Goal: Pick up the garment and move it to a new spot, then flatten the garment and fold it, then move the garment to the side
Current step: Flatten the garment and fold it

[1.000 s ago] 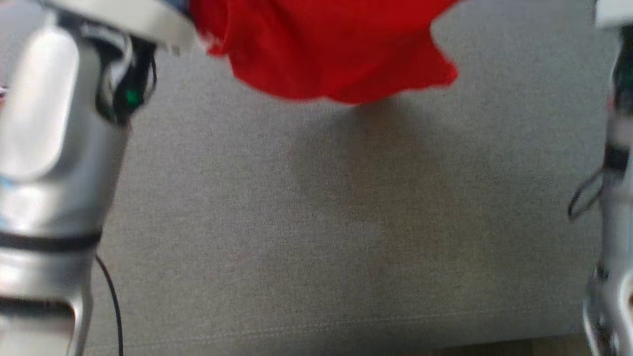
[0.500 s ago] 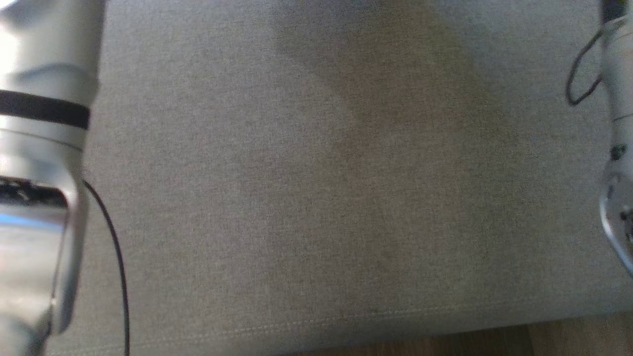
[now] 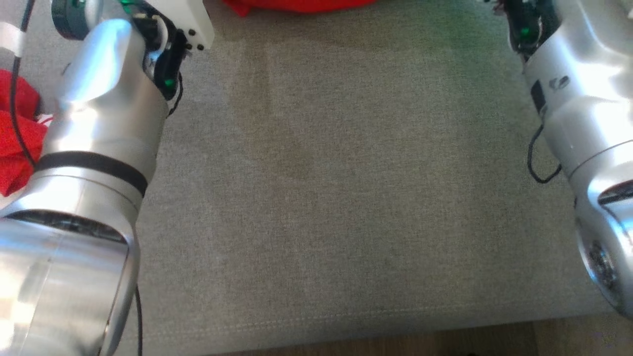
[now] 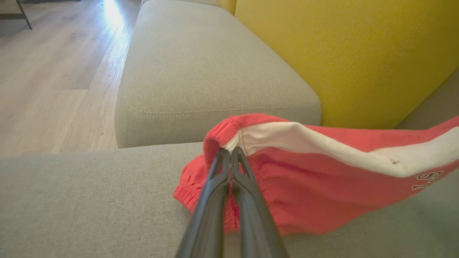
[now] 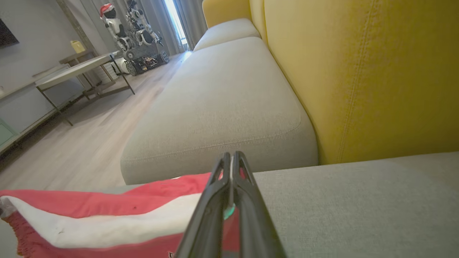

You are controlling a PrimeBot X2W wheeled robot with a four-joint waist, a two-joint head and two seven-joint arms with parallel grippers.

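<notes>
The left end effector [image 4: 229, 152] and right end effector [image 5: 231, 157] each pinch 1 end of the red garment [image 4: 322, 186], fingers closed. It spans between them, long axis and white stripe [image 4: 322, 147] running left to right over the grey sofa seat [image 3: 346, 198], its lower edge resting there.

Bright red all over, that's the garment [image 4: 322, 186], with a broad white stripe running along it and small dark lettering at one end. The seat cushion [image 3: 346, 198] is a plain grey-beige weave, pale stitching along its edge. The backrest [image 4: 340, 53] is mustard yellow. The floor [image 4: 46, 71] shows light wood grain. Left hand [image 4: 229, 154] and right hand [image 5: 231, 159] are both black-fingered. The left forearm [image 3: 99, 123] is silver with a black band.
</notes>
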